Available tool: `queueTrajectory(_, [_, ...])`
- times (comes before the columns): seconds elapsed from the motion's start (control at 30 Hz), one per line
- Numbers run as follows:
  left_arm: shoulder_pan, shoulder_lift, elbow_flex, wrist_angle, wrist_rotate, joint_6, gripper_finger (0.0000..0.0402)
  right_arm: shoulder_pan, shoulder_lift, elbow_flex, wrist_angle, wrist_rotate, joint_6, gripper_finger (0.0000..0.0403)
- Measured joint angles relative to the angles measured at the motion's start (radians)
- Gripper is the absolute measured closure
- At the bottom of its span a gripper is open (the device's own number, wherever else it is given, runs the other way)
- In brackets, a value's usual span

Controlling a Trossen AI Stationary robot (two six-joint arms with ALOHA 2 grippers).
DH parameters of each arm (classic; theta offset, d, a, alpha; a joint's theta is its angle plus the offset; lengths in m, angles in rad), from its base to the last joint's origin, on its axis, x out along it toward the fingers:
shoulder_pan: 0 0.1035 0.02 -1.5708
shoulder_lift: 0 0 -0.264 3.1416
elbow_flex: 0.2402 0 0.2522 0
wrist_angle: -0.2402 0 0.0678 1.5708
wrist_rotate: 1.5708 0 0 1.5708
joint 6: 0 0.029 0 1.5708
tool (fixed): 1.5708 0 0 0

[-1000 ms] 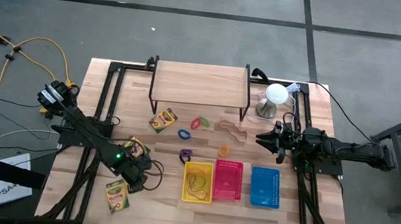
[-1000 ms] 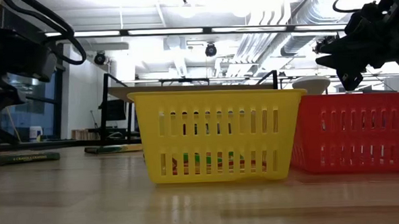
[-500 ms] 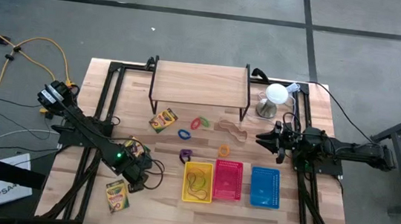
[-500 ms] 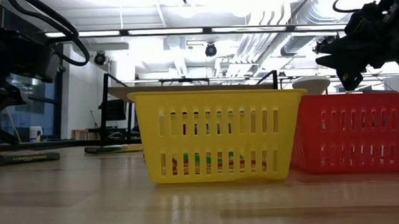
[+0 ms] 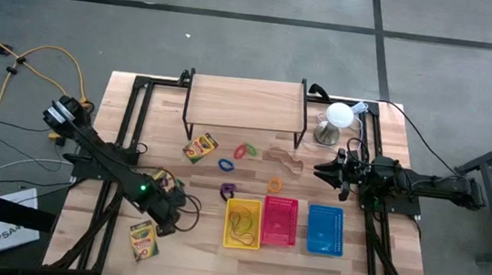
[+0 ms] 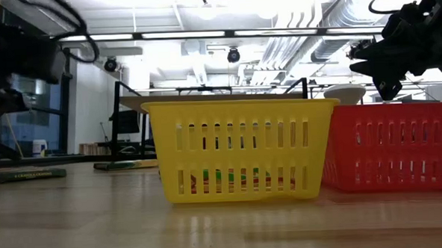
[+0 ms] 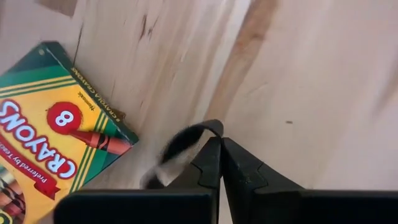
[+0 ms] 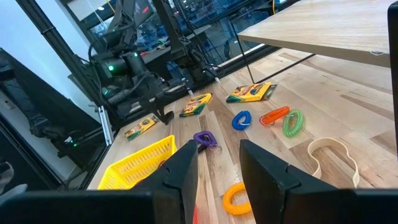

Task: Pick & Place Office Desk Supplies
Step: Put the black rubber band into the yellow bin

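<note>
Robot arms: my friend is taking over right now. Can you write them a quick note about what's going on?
Left gripper: shut, low over the table beside a crayon box. A dark thin loop sits at its tips; I cannot tell whether it is held.
Right gripper: open, holding nothing, waiting above the table near the tan loop.
Done: a few small things lie in the yellow basket.
Left: the crayon boxes, blue ring, red ring, green ring, orange ring and purple clip, all on the table.
</note>
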Motion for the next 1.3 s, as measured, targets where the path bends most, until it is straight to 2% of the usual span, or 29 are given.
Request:
queueTrajectory(0.27, [0.0, -0.183, 0.0, -0.002, -0.092, 0.046, 0.04, 0.0, 0.0, 0.0, 0.0, 0.0, 0.0, 0.0296])
queueTrajectory(0.4, [0.0, -0.229, 0.0, -0.003, -0.13, 0.056, 0.04, 0.0, 0.0, 0.0, 0.0, 0.0, 0.0, 0.0296])
queueTrajectory(0.7, [0.001, -0.222, 0.0, 0.002, -0.138, 0.054, 0.04, 0.0, 0.0, 0.0, 0.0, 0.0, 0.0, 0.0296])
queueTrajectory(0.9, [0.038, -0.221, 0.0, 0.056, -0.138, 0.091, 0.0401, 0.0, 0.0, 0.0, 0.0, 0.0, 0.0, 0.0296])
queueTrajectory(1.07, [0.103, -0.184, 0.0, 0.149, -0.117, 0.184, 0.0401, 0.0, 0.0, 0.0, 0.0, 0.0, 0.0, 0.0296])
queueTrajectory(1.3, [0.221, -0.099, 0.001, 0.347, -0.028, 0.32, 0.0401, 0.0, 0.0, 0.0, 0.0, 0.0, 0.0, 0.0296])
